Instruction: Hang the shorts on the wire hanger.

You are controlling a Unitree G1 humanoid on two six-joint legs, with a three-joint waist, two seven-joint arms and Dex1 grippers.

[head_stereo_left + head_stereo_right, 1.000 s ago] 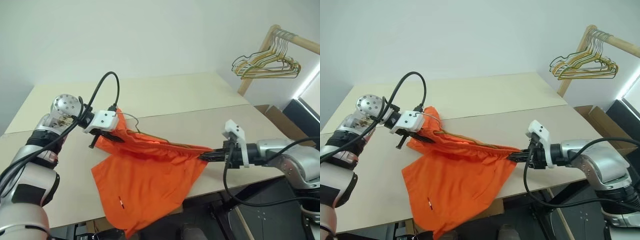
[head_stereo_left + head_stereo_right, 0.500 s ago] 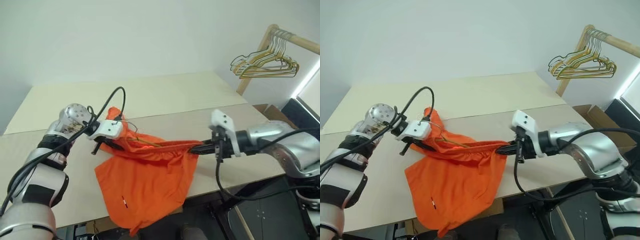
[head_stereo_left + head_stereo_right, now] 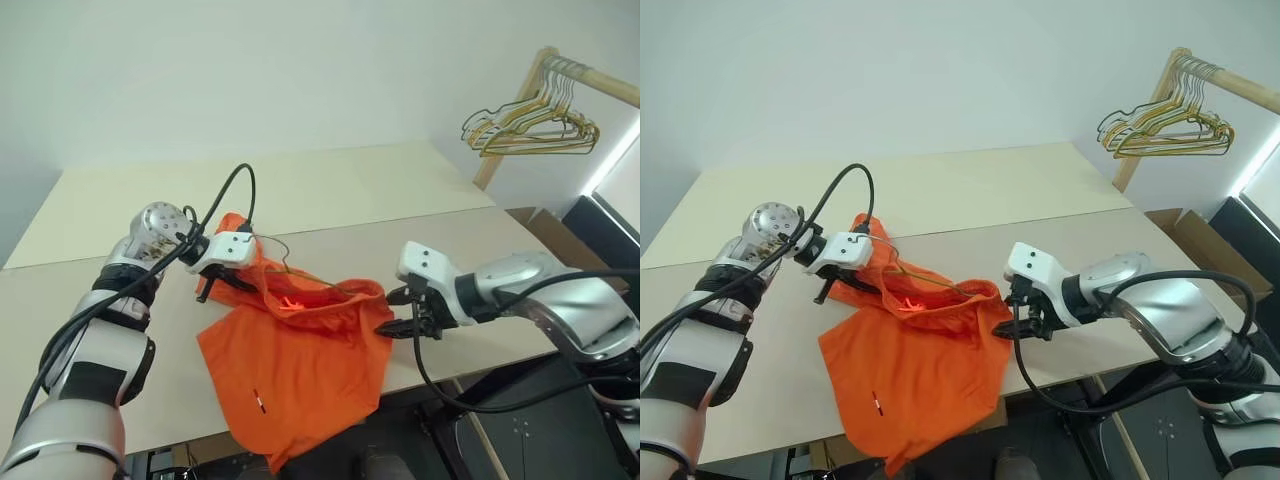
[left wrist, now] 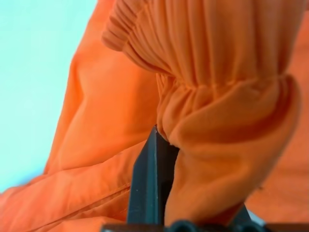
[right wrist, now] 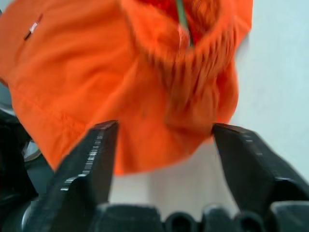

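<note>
The orange shorts (image 3: 295,365) lie in the middle of the frame, drooping over the near edge of the surface (image 3: 330,200), with the left pincer (image 3: 222,283) pinching the waistband and hanger (image 3: 283,268), while the right pincer (image 3: 400,312) gapes wide just beside them.

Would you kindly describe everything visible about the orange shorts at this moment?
The shorts are bright orange, thin fabric with a gathered elastic waistband. They lie crumpled on the table, the legs draping over its near edge. The left gripper is shut on one end of the waistband, lifting it slightly. The right gripper stands open just beside the other end, not holding it. A thin wire pokes out of the waistband opening.
</note>
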